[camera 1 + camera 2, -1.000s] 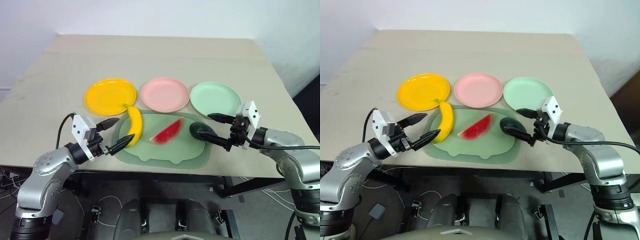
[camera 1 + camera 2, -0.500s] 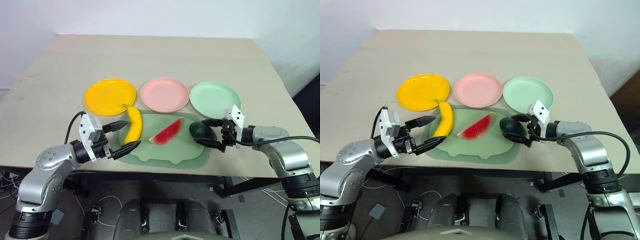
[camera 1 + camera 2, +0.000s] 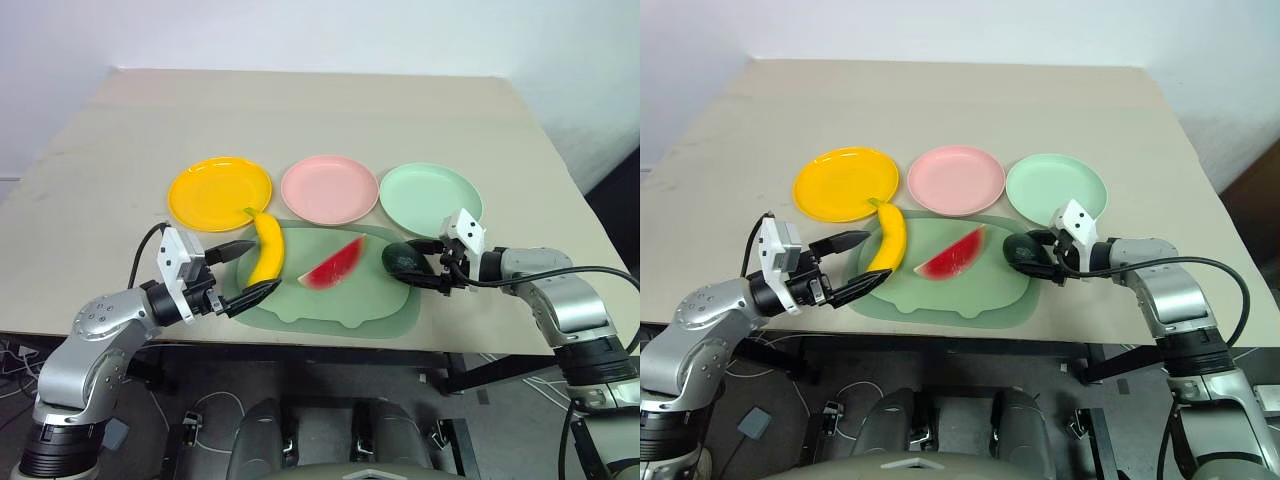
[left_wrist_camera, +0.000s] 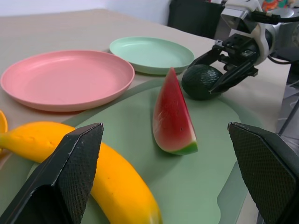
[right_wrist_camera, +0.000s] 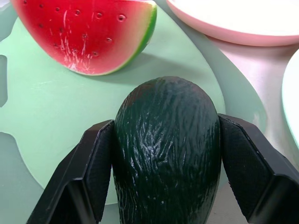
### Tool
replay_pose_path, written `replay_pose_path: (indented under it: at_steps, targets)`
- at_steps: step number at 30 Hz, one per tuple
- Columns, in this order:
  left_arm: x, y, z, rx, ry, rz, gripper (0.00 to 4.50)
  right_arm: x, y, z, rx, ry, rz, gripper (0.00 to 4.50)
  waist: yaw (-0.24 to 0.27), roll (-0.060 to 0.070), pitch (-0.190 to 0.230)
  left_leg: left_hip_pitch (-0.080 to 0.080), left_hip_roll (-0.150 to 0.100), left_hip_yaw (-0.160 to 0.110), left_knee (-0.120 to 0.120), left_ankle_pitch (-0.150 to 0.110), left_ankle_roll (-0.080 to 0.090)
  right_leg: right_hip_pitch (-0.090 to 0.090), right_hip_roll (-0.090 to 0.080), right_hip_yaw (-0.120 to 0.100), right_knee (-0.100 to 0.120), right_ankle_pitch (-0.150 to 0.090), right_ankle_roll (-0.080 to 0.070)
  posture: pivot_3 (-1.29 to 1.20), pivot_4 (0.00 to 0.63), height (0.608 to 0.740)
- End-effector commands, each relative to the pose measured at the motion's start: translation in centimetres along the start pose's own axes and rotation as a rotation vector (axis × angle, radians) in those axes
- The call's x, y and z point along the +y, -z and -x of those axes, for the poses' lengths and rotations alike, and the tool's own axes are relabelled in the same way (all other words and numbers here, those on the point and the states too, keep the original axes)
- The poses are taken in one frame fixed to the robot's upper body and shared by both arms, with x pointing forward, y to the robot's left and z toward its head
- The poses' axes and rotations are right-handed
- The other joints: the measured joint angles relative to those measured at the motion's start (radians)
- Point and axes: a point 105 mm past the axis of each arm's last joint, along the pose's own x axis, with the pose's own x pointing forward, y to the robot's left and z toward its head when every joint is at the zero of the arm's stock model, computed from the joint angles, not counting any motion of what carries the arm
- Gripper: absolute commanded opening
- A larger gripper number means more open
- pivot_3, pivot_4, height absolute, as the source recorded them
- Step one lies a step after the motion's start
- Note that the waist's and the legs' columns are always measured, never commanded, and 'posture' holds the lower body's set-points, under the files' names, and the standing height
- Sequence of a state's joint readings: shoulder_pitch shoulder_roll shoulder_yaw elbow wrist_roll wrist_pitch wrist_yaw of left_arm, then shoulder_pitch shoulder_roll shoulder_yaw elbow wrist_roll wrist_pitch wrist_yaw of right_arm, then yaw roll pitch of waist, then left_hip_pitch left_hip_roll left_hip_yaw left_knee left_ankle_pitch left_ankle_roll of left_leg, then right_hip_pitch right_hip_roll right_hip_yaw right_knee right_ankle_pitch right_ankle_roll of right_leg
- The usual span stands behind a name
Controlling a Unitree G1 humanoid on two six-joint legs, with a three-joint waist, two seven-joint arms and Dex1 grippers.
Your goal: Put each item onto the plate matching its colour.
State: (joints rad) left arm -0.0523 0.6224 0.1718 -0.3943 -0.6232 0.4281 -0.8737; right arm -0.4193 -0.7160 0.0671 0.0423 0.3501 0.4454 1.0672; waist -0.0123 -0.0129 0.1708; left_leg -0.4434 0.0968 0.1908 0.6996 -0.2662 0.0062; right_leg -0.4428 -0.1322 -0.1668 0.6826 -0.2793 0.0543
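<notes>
the avocado (image 5: 167,154) runs off the right wrist view's lower edge, its flanks covered by black fingers (image 5: 91,172); the watermelon wedge (image 5: 86,32) is cropped above; in the left wrist view the banana (image 4: 84,172) is partly hidden behind a finger.

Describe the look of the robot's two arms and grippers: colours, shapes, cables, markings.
Both arms are silver-grey metal with rounded joint housings and black wrist sections. A black cable loops from each forearm. The left gripper and right gripper each carry a small white block at the wrist and two black, tapered, pointed fingers; close up, the finger pads show a fine cross-hatched texture. No markings are legible.
</notes>
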Motion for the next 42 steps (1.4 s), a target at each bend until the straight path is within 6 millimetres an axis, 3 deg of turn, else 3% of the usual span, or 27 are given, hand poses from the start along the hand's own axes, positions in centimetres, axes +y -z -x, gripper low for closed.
replay_pose_path:
  at_steps: [1, 4, 6, 8, 11, 17, 19, 23, 29, 32, 37, 40, 42]
  targets:
    - [0.0, -1.0, 0.3, -0.024, -0.005, -0.032, 4.50, -0.7, -5.2, 0.9, -0.149, 0.028, 0.042, 3.03, -0.002, 0.001, 0.000, 0.000, 0.000, 0.000, 0.000, 0.000, 0.000, 0.000, 0.000, 0.000, 0.000, 0.000, 0.000, 0.00, 0.150, 0.695]
    - [0.2, -1.1, 0.6, -0.028, -0.019, -0.028, 4.50, -4.1, -8.0, 1.1, -0.216, 0.191, 0.044, 3.03, -0.007, 0.002, 0.001, 0.000, 0.000, 0.000, 0.000, 0.000, 0.000, 0.000, 0.000, 0.000, 0.000, 0.000, 0.000, 0.00, 0.150, 0.695]
    - [0.2, -1.0, 0.7, -0.028, -0.025, -0.025, 4.50, -6.6, -8.5, 1.1, -0.205, 0.296, 0.021, 3.03, -0.006, 0.002, 0.001, 0.000, 0.000, 0.001, 0.000, 0.000, 0.000, -0.001, 0.000, 0.000, 0.000, 0.000, 0.000, 0.00, 0.150, 0.695]
    - [0.2, -1.0, 0.8, -0.027, -0.026, -0.024, 4.50, -9.7, -7.2, 0.9, -0.108, 0.439, -0.001, 3.03, -0.002, 0.002, 0.001, 0.000, 0.000, 0.001, 0.000, 0.000, 0.000, -0.001, 0.000, 0.000, 0.001, 0.000, 0.000, 0.00, 0.150, 0.695]
    - [0.3, -0.8, 1.0, -0.026, -0.033, -0.023, 4.50, -12.6, -5.5, 0.4, -0.008, 0.564, -0.045, 3.03, -0.002, 0.002, 0.001, 0.000, -0.001, 0.001, 0.000, 0.000, 0.000, -0.001, 0.000, 0.000, 0.001, 0.000, 0.000, 0.00, 0.150, 0.695]
    - [0.1, -0.5, 1.3, -0.025, -0.039, -0.018, 4.50, -14.1, -3.9, -0.9, 0.063, 0.617, -0.108, 3.03, -0.010, 0.006, 0.004, -0.001, -0.002, 0.003, 0.000, 0.001, -0.001, -0.002, 0.000, 0.001, 0.002, 0.000, 0.000, 0.00, 0.150, 0.695]
    - [0.1, -0.4, 1.4, -0.022, -0.045, -0.018, 4.50, -14.1, -3.4, -1.3, 0.083, 0.613, -0.111, 3.03, -0.011, 0.006, 0.004, 0.000, -0.002, 0.004, 0.000, 0.001, -0.001, -0.002, 0.001, 0.002, 0.003, 0.000, 0.000, 0.00, 0.150, 0.695]
    - [0.1, -0.2, 1.7, -0.016, -0.053, -0.020, 4.50, -13.9, -3.4, -1.8, 0.059, 0.597, -0.112, 4.44, -0.013, 0.007, 0.004, 0.000, -0.002, 0.004, 0.000, 0.001, -0.001, -0.002, 0.001, 0.002, 0.003, 0.000, 0.000, 0.00, 0.150, 0.695]
    - [0.3, -0.1, 2.4, -0.010, -0.069, -0.023, 4.50, -14.2, -4.7, -0.3, -0.026, 0.601, -0.103, 4.48, -0.007, 0.007, 0.004, 0.000, -0.002, 0.004, 0.000, 0.001, -0.001, -0.002, 0.001, 0.002, 0.003, 0.000, 0.000, 0.00, 0.150, 0.695]
    - [0.5, -0.2, 2.6, -0.009, -0.074, -0.026, 4.50, -13.1, -6.9, 0.6, -0.121, 0.516, -0.037, 4.48, -0.007, 0.007, 0.004, -0.001, -0.001, 0.003, 0.000, 0.001, -0.001, -0.002, 0.001, 0.002, 0.002, 0.000, 0.000, 0.00, 0.150, 0.695]
    - [0.4, -0.6, 2.6, -0.007, -0.076, -0.033, 4.50, -8.7, -9.5, 1.7, -0.198, 0.276, 0.131, 4.48, -0.007, 0.007, 0.004, 0.000, 0.001, 0.003, 0.000, 0.001, -0.001, -0.002, 0.001, 0.002, 0.002, 0.000, 0.000, 0.00, 0.150, 0.695]
    - [0.4, -0.7, 2.5, -0.007, -0.076, -0.034, 4.50, -5.6, -10.4, 1.1, -0.219, 0.095, 0.146, 4.48, -0.009, 0.007, 0.004, 0.000, 0.001, 0.003, 0.000, 0.001, -0.001, -0.002, 0.001, 0.002, 0.002, 0.000, 0.000, 0.00, 0.150, 0.695]
    - [0.4, -0.7, 2.4, -0.008, -0.076, -0.034, 4.50, -2.3, -10.6, 0.3, -0.207, -0.092, 0.186, 4.48, -0.009, 0.007, 0.004, 0.000, 0.001, 0.003, 0.000, 0.001, -0.001, -0.002, 0.001, 0.002, 0.002, 0.000, 0.000, 0.00, 0.150, 0.695]
